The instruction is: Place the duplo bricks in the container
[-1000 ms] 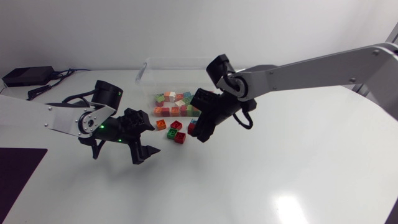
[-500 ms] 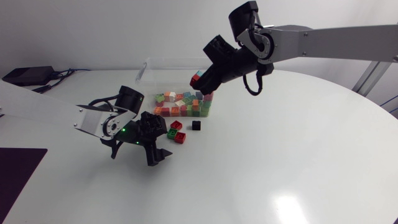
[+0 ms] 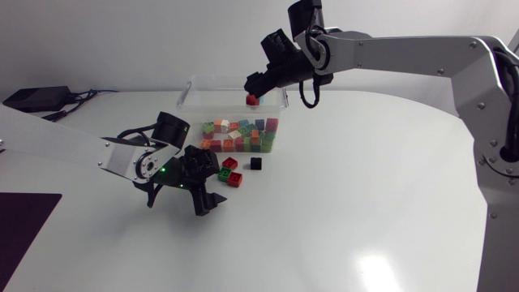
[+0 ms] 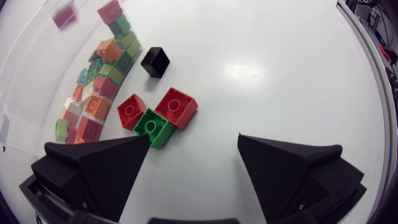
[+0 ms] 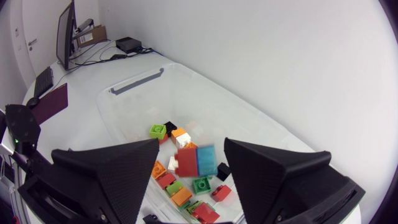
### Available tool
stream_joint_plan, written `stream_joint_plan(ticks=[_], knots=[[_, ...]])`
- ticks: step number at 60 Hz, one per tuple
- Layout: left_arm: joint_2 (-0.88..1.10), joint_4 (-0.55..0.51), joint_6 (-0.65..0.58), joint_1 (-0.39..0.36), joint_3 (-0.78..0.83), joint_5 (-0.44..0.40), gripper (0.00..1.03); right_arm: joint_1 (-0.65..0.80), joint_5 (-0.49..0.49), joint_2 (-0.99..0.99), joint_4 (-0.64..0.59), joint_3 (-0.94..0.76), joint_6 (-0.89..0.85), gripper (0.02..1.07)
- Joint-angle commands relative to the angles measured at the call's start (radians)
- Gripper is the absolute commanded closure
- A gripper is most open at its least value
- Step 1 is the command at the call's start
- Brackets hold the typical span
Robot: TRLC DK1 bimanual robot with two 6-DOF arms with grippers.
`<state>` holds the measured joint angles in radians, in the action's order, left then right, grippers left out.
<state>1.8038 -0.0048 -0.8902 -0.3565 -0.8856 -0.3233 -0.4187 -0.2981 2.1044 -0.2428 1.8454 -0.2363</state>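
Note:
The clear container stands at the back of the table with several coloured duplo bricks lying in it. My right gripper hangs over it, open. Below its parted fingers a red and blue brick is loose in the air; in the head view it shows as the red brick. My left gripper is low over the table, open and holding nothing. Just ahead of it lie two red bricks and a green brick clustered together, with a black brick a little further on.
The loose cluster and the black brick lie just outside the container's front wall. A dark mat covers the table's left front corner. Black boxes and cables sit at the far left.
My right gripper rose from beside the loose bricks with the red and blue brick, carried it over the container and opened; the brick is dropping. My left gripper shifted right toward the loose bricks.

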Motion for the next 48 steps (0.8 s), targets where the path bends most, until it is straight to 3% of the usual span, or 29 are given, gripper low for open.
stream_joint_plan(ticks=[1,25,48], knots=[[-0.004,0.006,0.01,0.001,0.002,0.006,0.05,0.004,0.013,-0.02,0.019,-0.015,0.029,0.07],[0.008,0.02,0.025,-0.004,-0.012,0.006,0.05,0.023,0.007,-0.342,0.06,-0.479,0.014,0.07],[0.124,0.029,0.046,-0.018,-0.111,0.023,0.05,0.0,-0.027,-0.399,0.137,-0.747,-0.074,0.07]])
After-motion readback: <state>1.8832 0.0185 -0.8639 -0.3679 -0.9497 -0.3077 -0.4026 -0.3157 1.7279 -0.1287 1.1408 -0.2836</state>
